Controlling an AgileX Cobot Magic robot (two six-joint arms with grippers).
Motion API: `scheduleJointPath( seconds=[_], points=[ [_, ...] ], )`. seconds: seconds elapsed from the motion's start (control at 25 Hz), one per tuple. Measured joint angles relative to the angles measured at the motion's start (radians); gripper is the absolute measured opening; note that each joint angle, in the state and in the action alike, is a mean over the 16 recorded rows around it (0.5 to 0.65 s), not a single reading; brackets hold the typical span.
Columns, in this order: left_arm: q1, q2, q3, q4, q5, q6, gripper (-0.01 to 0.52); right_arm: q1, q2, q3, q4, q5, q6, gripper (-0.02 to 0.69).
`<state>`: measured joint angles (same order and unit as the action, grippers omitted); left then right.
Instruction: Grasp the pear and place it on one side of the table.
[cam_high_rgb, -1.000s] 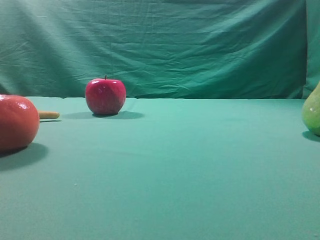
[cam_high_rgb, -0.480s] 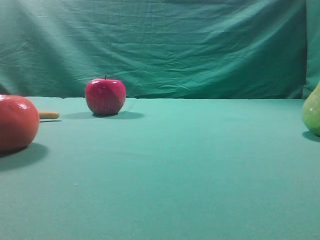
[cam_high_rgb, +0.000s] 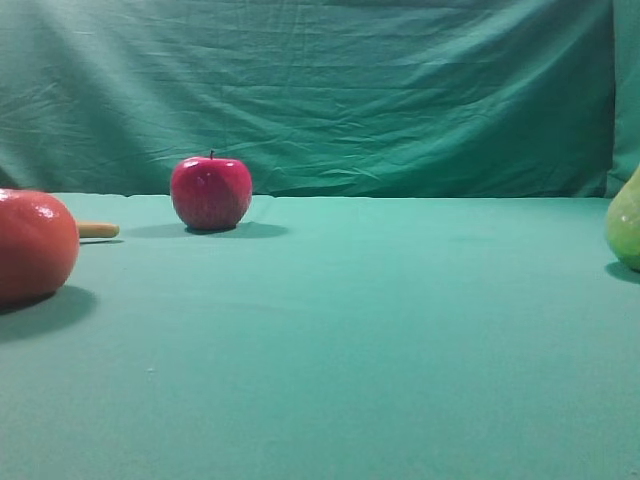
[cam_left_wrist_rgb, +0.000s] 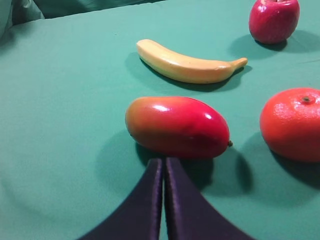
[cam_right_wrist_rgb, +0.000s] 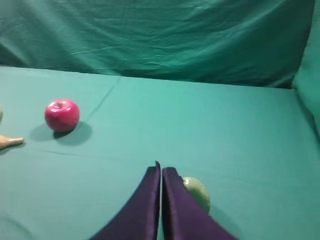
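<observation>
From the high view the pear is cut by the right edge, so I see only its left flank, and the orange-red fruit loses its left part to the left edge. Behind that fruit only the tip of the banana pokes out. Neither of my arms appears there. From my right wrist, my right gripper covers most of the pear; just a green bulge shows beside one finger. From my left wrist, the apple is clipped at the top edge and the orange-red fruit at the right edge
</observation>
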<state>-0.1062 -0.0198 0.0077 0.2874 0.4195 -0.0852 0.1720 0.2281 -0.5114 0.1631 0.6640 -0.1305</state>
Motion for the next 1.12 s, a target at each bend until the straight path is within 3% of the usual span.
scheduleJointPath(
  seconds=[0.44, 1.12],
  points=[
    [0.000, 0.000, 0.000, 0.000, 0.000, 0.000, 0.000, 0.000, -0.170, 0.370, -0.067, -0.249, 0.016, 0.000],
    [0.000, 0.000, 0.000, 0.000, 0.000, 0.000, 0.000, 0.000, -0.237, 0.535, -0.069, -0.244, 0.081, 0.000]
  ],
)
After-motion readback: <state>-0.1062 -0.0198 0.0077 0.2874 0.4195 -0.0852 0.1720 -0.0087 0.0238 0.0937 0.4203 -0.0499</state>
